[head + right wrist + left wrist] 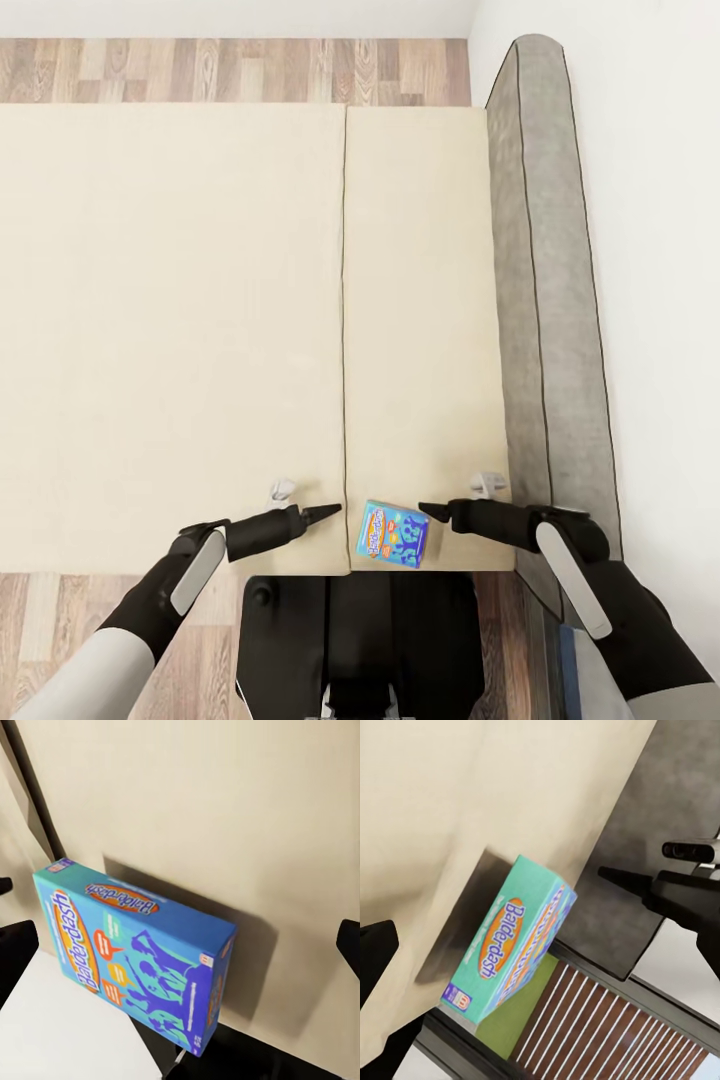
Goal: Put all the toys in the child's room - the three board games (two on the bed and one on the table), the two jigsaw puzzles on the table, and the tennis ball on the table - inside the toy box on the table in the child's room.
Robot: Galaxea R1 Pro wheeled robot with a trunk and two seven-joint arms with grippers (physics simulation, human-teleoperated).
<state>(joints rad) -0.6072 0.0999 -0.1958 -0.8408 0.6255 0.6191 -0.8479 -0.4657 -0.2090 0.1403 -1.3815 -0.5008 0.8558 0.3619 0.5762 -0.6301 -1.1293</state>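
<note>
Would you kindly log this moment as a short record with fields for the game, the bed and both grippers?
game: blue-and-teal Balderdash board game box, lying flat at the near edge of the bed
bed: cream mattress with grey padded headboard
left gripper: beside the box, apart from it
right gripper: at the box's other side, jaws open, holding nothing

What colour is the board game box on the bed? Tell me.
Teal-blue board game box with an orange logo; right wrist view shows it best.
</note>
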